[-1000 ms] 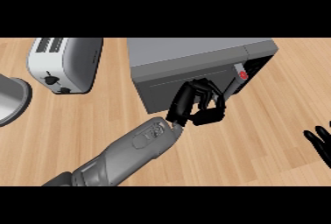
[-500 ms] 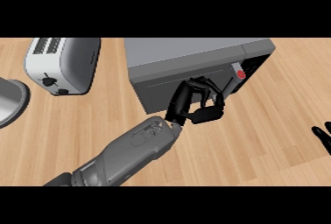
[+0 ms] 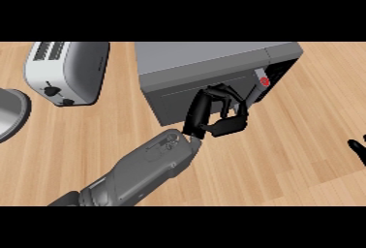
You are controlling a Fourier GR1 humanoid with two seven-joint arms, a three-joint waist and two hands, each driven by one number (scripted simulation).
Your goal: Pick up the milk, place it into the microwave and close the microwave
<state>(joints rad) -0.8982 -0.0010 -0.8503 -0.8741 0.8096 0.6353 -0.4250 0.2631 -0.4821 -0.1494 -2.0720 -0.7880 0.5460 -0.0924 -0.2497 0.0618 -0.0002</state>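
Milk cannot be seen anywhere on the desk (image 3: 286, 145), so it may be hidden behind the left robot hand (image 3: 218, 114), inside the microwave (image 3: 214, 72), or somewhere else; I cannot tell which. The left robot hand is at the microwave's front near the far edge of the desk, with its fingers curled, but I cannot tell if they hold anything, and only the fingertips of the right robot hand (image 3: 358, 149) show at the right edge, resting. A milk carton would likely be light and a bit squashy, so it is best held around its middle, and the microwave door likely swings easily when pushed on its flat front.
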